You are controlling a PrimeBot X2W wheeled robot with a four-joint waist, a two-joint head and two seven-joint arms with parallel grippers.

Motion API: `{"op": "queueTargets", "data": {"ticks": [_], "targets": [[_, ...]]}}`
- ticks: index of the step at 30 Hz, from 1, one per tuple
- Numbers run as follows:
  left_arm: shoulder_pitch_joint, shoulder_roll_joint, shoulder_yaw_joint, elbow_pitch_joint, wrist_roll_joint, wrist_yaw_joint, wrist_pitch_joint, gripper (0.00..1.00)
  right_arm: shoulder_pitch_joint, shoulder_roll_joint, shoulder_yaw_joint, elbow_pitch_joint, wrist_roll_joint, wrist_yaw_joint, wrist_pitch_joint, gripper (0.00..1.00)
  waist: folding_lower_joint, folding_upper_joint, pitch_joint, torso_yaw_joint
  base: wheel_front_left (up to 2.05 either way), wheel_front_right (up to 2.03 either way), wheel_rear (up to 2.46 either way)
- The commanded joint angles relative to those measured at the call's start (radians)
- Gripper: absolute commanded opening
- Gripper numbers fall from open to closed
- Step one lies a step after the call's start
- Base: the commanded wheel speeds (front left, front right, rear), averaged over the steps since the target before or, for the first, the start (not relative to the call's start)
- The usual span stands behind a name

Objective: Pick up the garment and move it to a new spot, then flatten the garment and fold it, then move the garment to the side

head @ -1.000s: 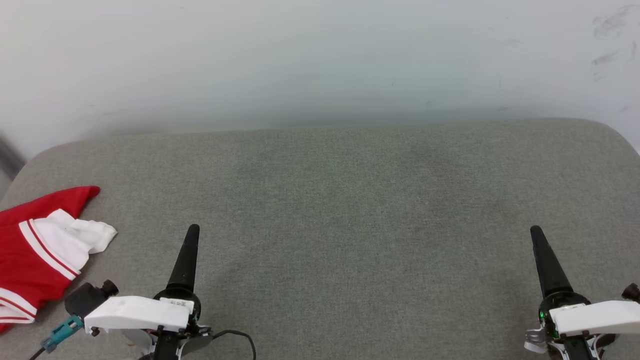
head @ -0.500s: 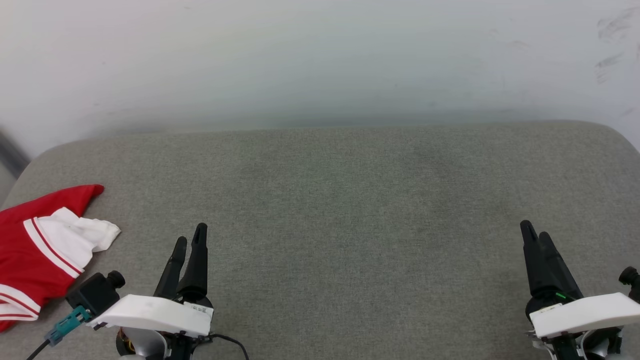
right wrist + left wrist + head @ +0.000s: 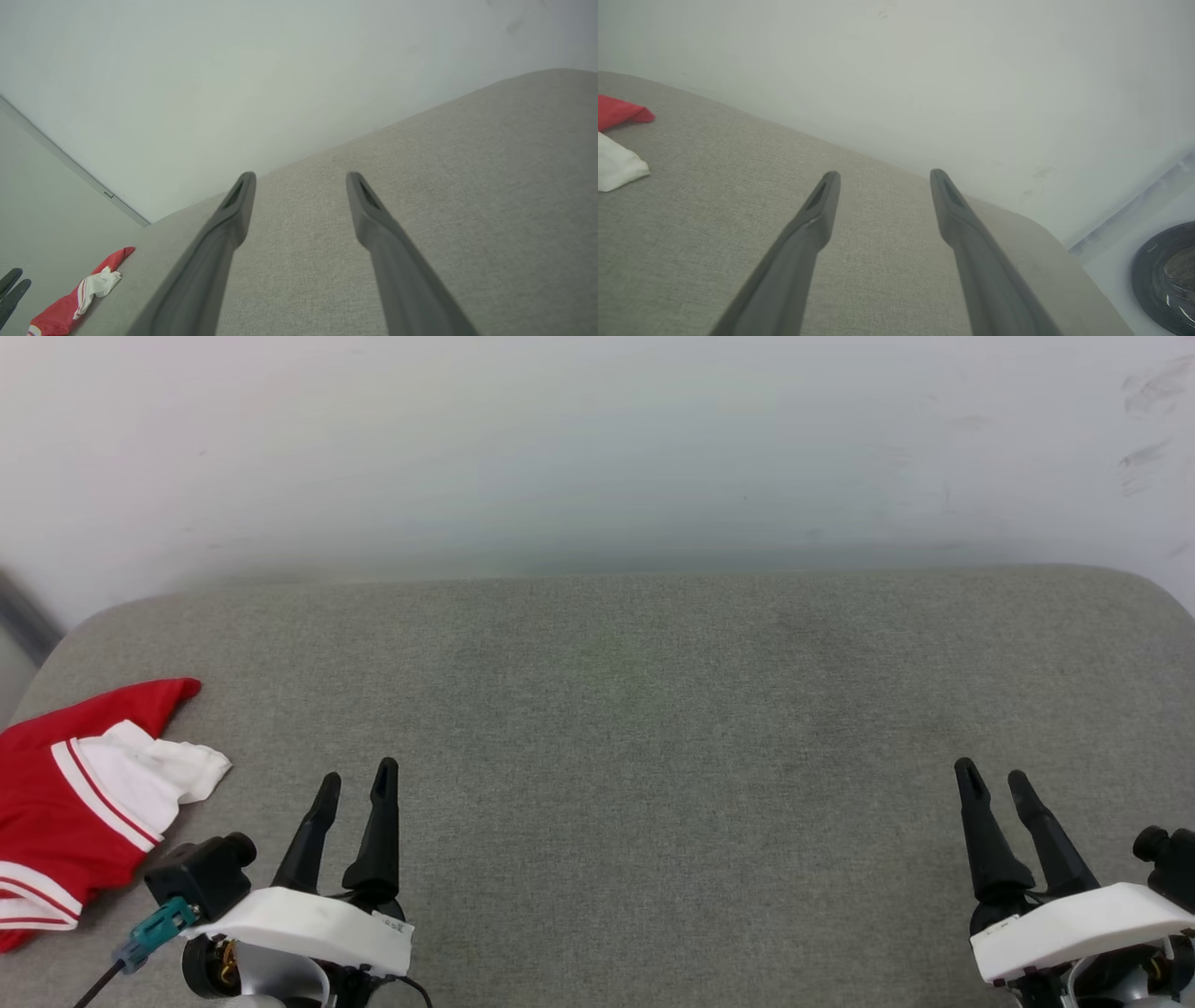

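Reaching leftward, pinch the jersey (image 3: 65, 821) with the left gripper (image 3: 357, 773); it and the right gripper (image 3: 991, 773) gape empty.

**Three views over one grey cushion**

The cushion (image 3: 653, 709) is viewed from above by the head camera, looking forward and down toward the wall (image 3: 597, 448). It is skimmed low and close by both wrist cameras. The jersey (image 3: 37, 803) is shared by all three.
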Motion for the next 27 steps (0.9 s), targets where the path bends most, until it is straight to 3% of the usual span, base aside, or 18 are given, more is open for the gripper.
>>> {"op": "queueTargets", "data": {"ticks": [1, 27], "targets": [[-0.002, 0.011, -0.006, -0.015, 0.03, 0.003, -0.01, 1.0, 0.003, -0.005, 0.0, -0.018, -0.027, 0.0, 0.001, 1.0, 0.0, -0.0001, 0.0, 0.0, 0.0, 0.0, 0.0], [0.006, 0.046, -0.055, 0.007, 0.295, 0.037, -0.077, 1.0, 0.031, 0.005, -0.002, -0.058, -0.313, 0.0, 0.014, 1.0, 0.0, -0.0001, -0.004, 0.008, 0.0, 0.0, 0.0]]}}
